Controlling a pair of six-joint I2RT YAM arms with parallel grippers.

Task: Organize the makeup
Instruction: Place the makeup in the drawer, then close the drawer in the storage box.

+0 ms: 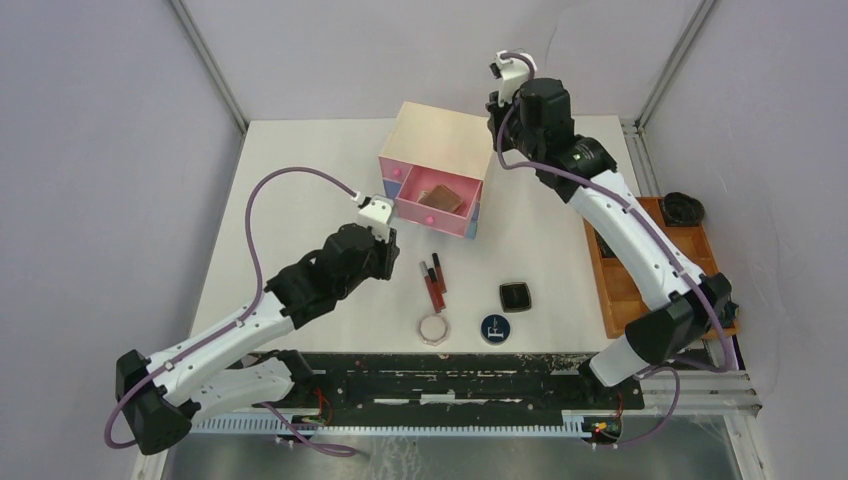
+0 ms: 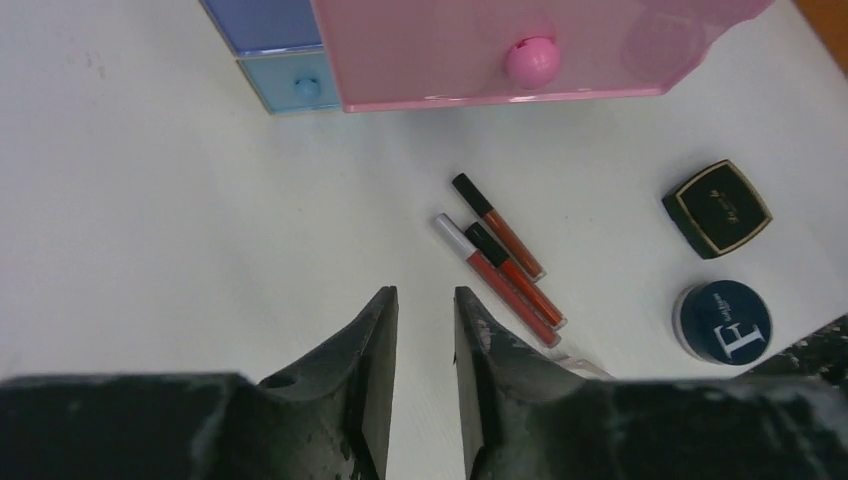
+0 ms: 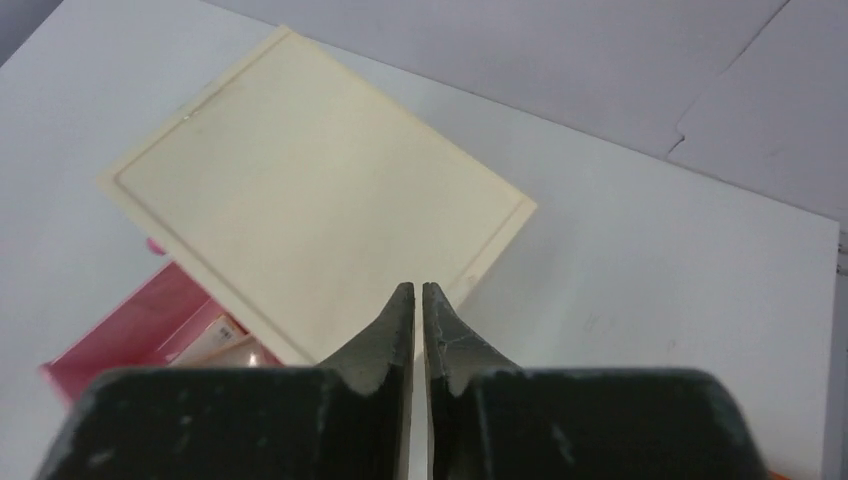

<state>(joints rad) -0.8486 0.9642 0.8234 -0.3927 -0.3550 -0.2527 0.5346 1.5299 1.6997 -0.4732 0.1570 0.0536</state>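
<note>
**Drawer open, tubes next:** Your left gripper [image 2: 424, 300] hangs over bare table in front of the beige box [image 1: 445, 135]. Its jaws are a narrow gap apart and hold nothing. It appears lined up for the three slim tubes [image 2: 505, 270] lying side by side just in front of the box.

Your right gripper [image 3: 418, 292] points across the box's top from its far right side, jaws all but pressed together and empty. It looks parked clear of the work, and it does not touch the lid.

The pink drawer [image 1: 437, 208] stands pulled out of the box front, presumably to receive the makeup. A brown compact [image 1: 441, 198] already lies inside, with something pale beside it. The purple drawer [image 2: 265, 20] and blue drawer [image 2: 290, 85] are closed.

Farther in front of the box than the tubes sit the black square compact [image 2: 717, 208], the round dark-blue compact [image 2: 722, 322] and the pale octagonal jar [image 1: 435, 328]. Right of the box, the orange-brown tray [image 1: 610, 290] shows a dark coiled item [image 1: 683, 208] at its far end, and your right arm hides much of the rest.
</note>
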